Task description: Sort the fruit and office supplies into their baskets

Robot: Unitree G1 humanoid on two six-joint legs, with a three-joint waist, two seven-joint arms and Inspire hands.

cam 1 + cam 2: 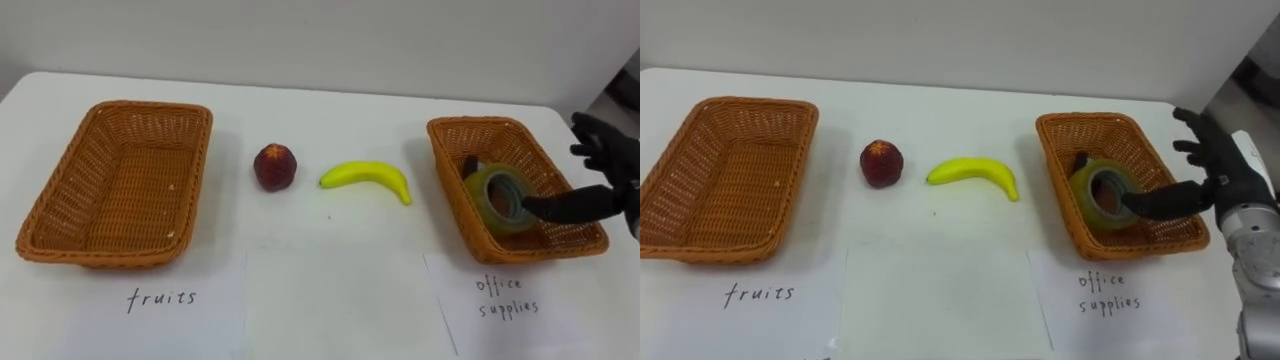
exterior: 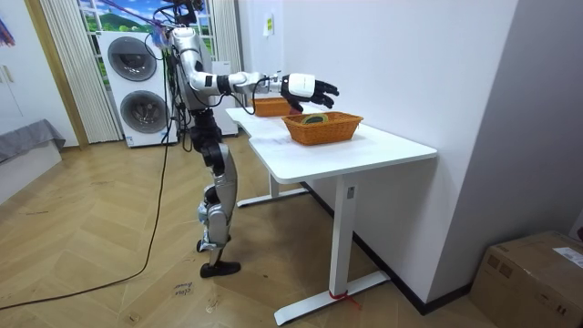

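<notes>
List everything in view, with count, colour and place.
fruit basket: one, brown wicker, table's left, empty
office-supplies basket: one, brown wicker, table's right
tape roll: one, yellowish-green, inside the office-supplies basket
red fruit: one, dark red, on the table between the baskets
banana: one, yellow, right of the red fruit
paper labels: two, white, one before each basket
table: one, white, by the wall
washing machines: two, white, stacked behind the robot
cardboard box: one, brown, floor, room view's right
right robot hand: one, black, open, over the office-supplies basket
</notes>
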